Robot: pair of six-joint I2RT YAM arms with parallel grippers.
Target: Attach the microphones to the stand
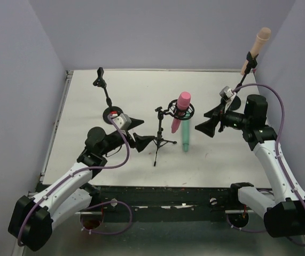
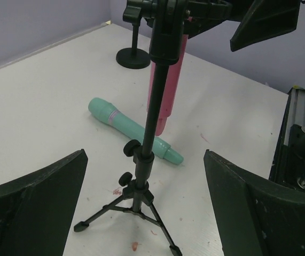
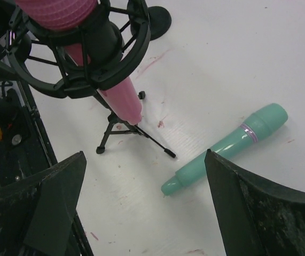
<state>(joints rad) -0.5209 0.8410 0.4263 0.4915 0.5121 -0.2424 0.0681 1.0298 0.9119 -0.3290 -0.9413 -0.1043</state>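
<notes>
Right wrist: teal microphone [image 3: 227, 149] near hand [image 3: 144, 157]

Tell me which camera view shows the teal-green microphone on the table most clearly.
The right wrist view: the teal-green microphone lies there whole, with nothing across it. In the left wrist view the tripod stand's pole crosses it. The top external view shows it small, close beside the pink microphone.

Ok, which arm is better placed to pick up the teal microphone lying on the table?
Right, probably. The open right gripper has a clear line to the teal microphone, while the tripod stand sits between it and the open left gripper.
</notes>
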